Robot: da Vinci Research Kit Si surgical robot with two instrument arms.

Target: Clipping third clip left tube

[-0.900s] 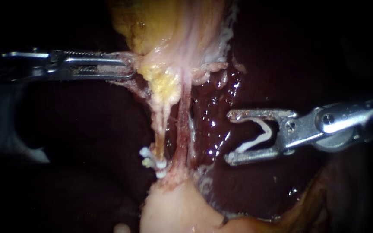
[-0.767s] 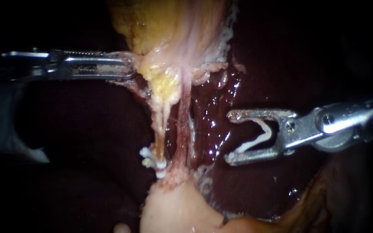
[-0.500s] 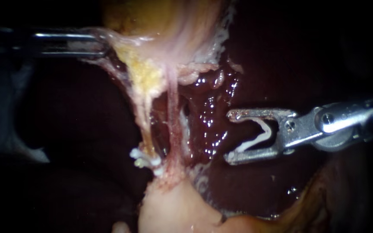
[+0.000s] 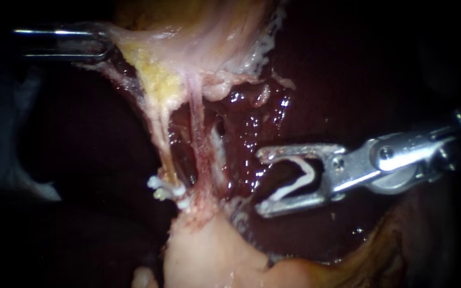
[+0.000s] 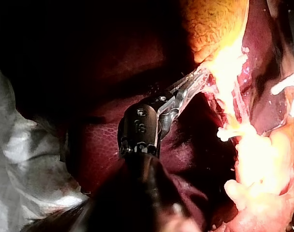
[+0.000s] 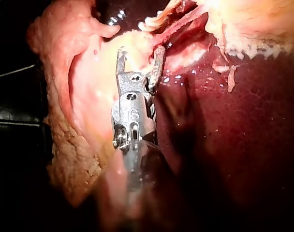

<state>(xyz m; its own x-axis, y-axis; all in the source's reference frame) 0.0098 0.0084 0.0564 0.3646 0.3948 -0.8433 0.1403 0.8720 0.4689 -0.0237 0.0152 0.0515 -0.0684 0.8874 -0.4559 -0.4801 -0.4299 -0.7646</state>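
while the left instrument gripped tissue in closed jaws, the left tube ran nearly upright, leftward of the right instrument, whose wide-spread jaws cradled an open clip.

Surroundings were mostly black; light was confined to the centre. A crumpled pale sheet and a black surface were seen beyond it.

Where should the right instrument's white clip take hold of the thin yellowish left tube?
Probably the left tube's bare stretch above the seated white clips, from the right: it runs taut, near upright, and the right instrument's loaded white clip opens leftward toward it.
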